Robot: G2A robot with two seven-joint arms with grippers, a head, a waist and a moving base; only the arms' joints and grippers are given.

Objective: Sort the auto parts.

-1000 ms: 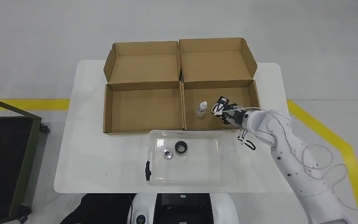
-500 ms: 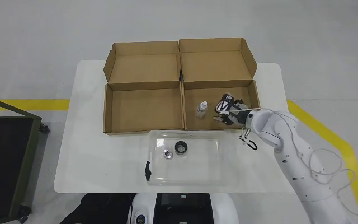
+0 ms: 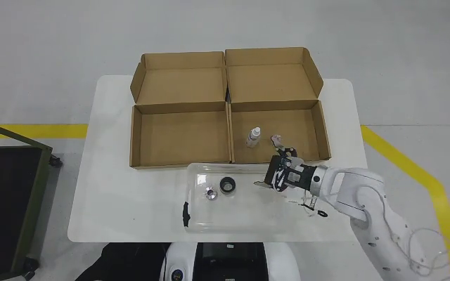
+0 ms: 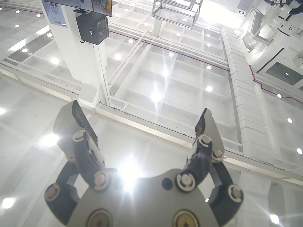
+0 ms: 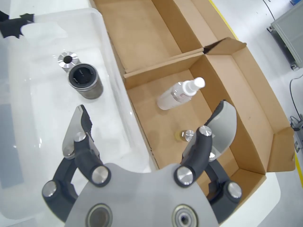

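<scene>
hovering over the near wall of the right box (image 3: 322, 130), where it meets the bin (image 3: 232, 166): right gripper (image 5: 151, 109), jaws spread wide, nothing between them. left gripper (image 4: 139, 109): jaws likewise spread, holding nothing, aimed up at the ceiling (image 4: 165, 72), away from the table (image 3: 112, 183).

progress, judged from the layout:

- sorted: bottle (image 5: 176, 94), in the right box, near the wall shared with the left box (image 3: 179, 137).
- sorted: vial (image 5: 185, 135), in the same box, apart from the bottle, just beside one finger of the right gripper.
- pending: bearing (image 5: 85, 81), standing on end in the bin, open bore up, nearest of the bin parts to the right gripper.
- pending: collet (image 5: 67, 58), just beyond the bearing in the bin; cannot tell whether touching it.

estimate: roughly half done, two parts boxed and two waiting in the bin. cannot tell from the layout which box takes the remaining parts.

next step, as a judgement only: shift the open right gripper across the bin wall, lower it over the bearing, close on its sides. keep clear of the bin rim and avoid nudging the collet while descending.
</scene>
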